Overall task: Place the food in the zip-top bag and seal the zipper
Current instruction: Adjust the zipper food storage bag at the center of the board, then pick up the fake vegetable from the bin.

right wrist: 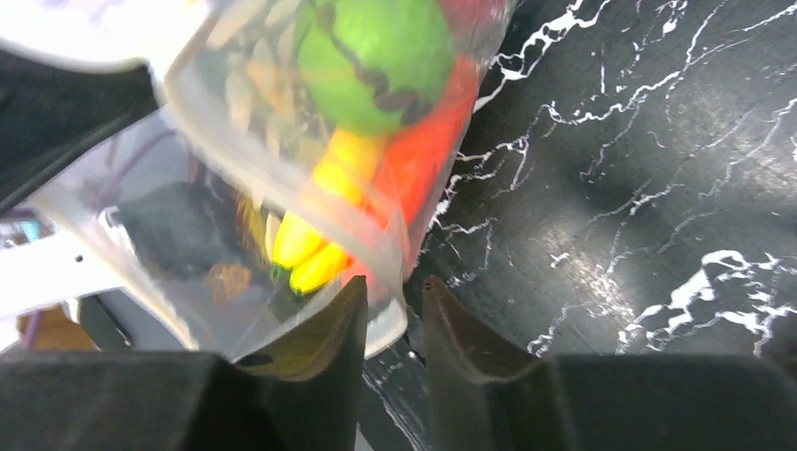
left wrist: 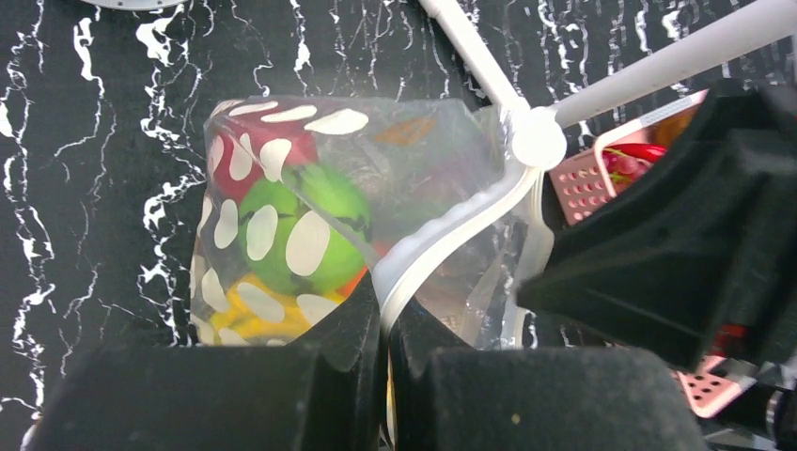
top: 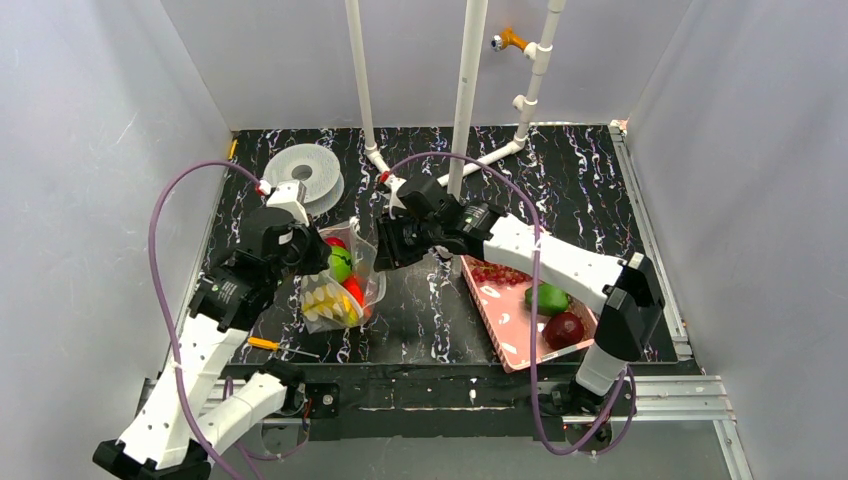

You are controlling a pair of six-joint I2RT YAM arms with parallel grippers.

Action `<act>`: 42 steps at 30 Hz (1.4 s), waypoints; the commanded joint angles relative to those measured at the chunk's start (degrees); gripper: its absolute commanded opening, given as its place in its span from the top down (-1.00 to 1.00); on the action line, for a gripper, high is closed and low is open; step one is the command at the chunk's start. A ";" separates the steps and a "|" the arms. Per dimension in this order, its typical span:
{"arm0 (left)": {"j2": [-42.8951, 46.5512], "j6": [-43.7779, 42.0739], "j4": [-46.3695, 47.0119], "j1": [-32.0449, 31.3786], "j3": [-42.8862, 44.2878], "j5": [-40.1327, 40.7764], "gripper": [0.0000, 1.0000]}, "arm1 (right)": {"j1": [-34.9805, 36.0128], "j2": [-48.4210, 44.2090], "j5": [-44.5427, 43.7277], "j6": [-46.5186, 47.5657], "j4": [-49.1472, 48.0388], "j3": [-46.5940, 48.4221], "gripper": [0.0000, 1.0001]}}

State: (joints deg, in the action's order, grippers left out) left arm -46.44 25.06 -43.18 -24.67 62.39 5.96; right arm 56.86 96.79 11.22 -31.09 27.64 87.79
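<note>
Left arm's fingers [left wrist: 343,343] pressed together; right arm's fingers [right wrist: 451,338] slightly parted; wrists face each other

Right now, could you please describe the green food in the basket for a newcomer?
Find the pink basket on the black table. Inside, the green food sits between red berries and a dark red ball: the only green piece there.

The zip-top bag [left wrist: 423,178] is thin clear plastic, glossy and creased, printed with opaque white dots. Its zipper [left wrist: 451,224] looks like a thicker, smooth, milky strip. The food [right wrist: 376,47] inside is shiny moulded plastic. The counter [top: 420,320] is smooth black with white marble veining and a soft sheen. The pink basket [top: 505,315] is perforated plastic. The left claw [left wrist: 385,315] and right claw [right wrist: 393,301] have matt black, faintly grainy fingers.
</note>
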 commanded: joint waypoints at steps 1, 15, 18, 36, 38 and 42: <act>-0.47 -4.77 7.03 -0.03 -4.52 3.40 1.00 | 0.16 -4.79 -1.51 3.63 3.20 2.08 0.15; -1.89 -10.12 14.99 0.05 -12.84 0.21 1.00 | -3.23 -31.95 -25.03 2.71 7.36 -24.52 -0.70; -1.75 -10.29 15.07 0.06 -13.03 -0.50 1.00 | -9.27 -36.25 -31.62 -3.78 10.24 -31.54 -0.72; -0.02 -9.77 15.21 0.06 -14.16 -2.54 1.00 | -29.45 -41.29 -42.32 -24.64 18.14 -47.07 -0.97; 0.01 -9.77 15.15 0.06 -14.15 -2.69 1.00 | -29.61 -39.85 -41.73 -23.46 16.66 -47.58 -0.97; -0.05 -9.77 15.15 0.06 -14.16 -2.95 1.00 | -29.61 -35.56 -40.21 -21.49 14.81 -47.61 -0.97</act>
State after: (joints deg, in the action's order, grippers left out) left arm -47.31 15.81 -28.71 -24.64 48.66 3.57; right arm 27.44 58.08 -29.17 -54.19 46.13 40.40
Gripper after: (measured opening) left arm 0.007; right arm 0.983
